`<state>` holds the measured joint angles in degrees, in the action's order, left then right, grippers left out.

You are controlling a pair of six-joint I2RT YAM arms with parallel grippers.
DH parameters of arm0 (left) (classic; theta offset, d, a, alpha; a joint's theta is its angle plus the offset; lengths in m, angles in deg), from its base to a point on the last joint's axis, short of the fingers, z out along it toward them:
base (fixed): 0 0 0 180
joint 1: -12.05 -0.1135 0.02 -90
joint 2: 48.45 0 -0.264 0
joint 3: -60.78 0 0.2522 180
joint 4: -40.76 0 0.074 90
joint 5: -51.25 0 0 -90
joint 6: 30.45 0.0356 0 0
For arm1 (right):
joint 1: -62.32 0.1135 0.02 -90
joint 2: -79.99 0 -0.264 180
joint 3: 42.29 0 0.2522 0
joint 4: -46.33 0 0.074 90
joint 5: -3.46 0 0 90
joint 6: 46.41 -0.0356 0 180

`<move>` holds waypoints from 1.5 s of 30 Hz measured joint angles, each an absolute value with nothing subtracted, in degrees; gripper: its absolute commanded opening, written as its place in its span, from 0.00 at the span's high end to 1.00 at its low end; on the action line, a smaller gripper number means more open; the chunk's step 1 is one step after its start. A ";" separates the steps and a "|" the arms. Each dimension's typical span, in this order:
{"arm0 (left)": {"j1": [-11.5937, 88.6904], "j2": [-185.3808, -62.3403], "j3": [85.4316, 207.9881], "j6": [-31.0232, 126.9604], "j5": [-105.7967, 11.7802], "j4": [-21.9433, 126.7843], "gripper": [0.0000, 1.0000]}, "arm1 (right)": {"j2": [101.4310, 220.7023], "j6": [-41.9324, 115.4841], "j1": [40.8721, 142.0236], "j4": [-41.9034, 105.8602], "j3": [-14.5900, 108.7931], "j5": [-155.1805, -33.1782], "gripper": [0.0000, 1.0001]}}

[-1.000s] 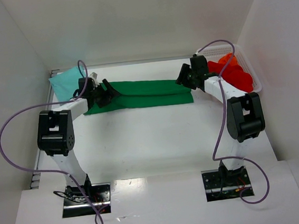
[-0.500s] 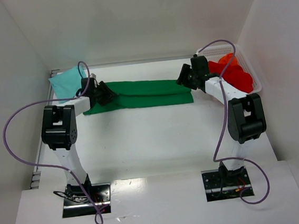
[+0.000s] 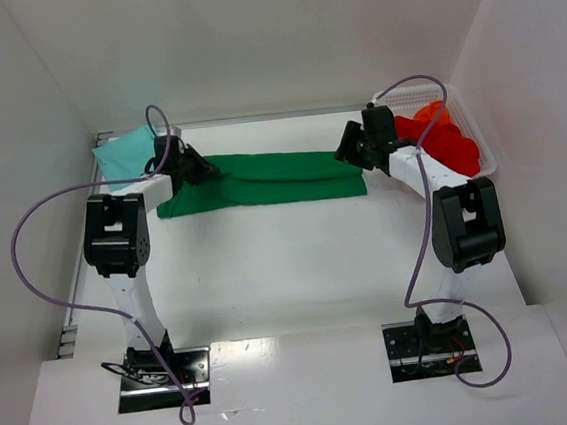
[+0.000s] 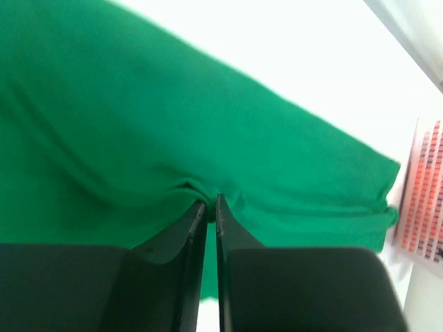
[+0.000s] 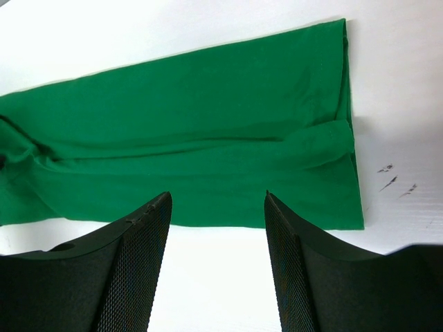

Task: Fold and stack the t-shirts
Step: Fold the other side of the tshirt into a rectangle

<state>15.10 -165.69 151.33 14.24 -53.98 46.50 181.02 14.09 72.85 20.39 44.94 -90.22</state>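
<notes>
We had the left gripper (image 4: 211,202) pinching the green t-shirt (image 4: 208,117), right gripper (image 5: 217,207) gaping empty; a one-sided pull risked bunching.

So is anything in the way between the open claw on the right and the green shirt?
No, nothing visible is. The right gripper hangs open over the green t-shirt, with only bare cloth and white table showing between its fingers. The left gripper is pinching the same shirt.

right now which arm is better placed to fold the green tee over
Left. The left tool is shut on the green tee, cloth puckered at its tips; the right tool is open over the other end, holding nothing.
</notes>
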 measured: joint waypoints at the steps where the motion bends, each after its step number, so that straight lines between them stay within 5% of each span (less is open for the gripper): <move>1: 15.10 -166.54 152.21 14.21 -54.05 46.27 0.96 | 181.02 14.09 72.85 20.39 44.94 -90.20 0.38; 13: 14.21 -172.03 157.34 12.60 -54.48 44.76 0.99 | 181.00 14.12 72.85 20.39 44.92 -89.71 0.38; 16: 13.18 -172.56 158.40 12.18 -55.05 43.61 0.89 | 181.00 14.12 72.85 20.45 44.76 -89.74 0.38; 18: 12.70 -173.21 159.49 11.70 -55.60 42.91 0.67 | 181.00 14.10 72.85 20.52 44.43 -89.74 0.38; 26: 11.92 -179.75 165.98 11.00 -60.82 39.90 0.30 | 181.00 14.12 72.85 20.63 43.74 -89.78 0.38; 32: 11.97 -182.34 168.47 11.62 -64.17 40.06 0.23 | 180.98 14.12 72.85 20.68 43.18 -89.82 0.38; 39: 11.97 -181.52 170.14 15.39 -66.83 41.20 0.04 | 180.62 14.14 72.85 20.68 43.06 -90.64 0.38; 45: 11.64 -168.19 162.15 19.75 -67.35 44.39 0.00 | 180.22 15.67 72.96 20.50 43.02 -92.54 0.38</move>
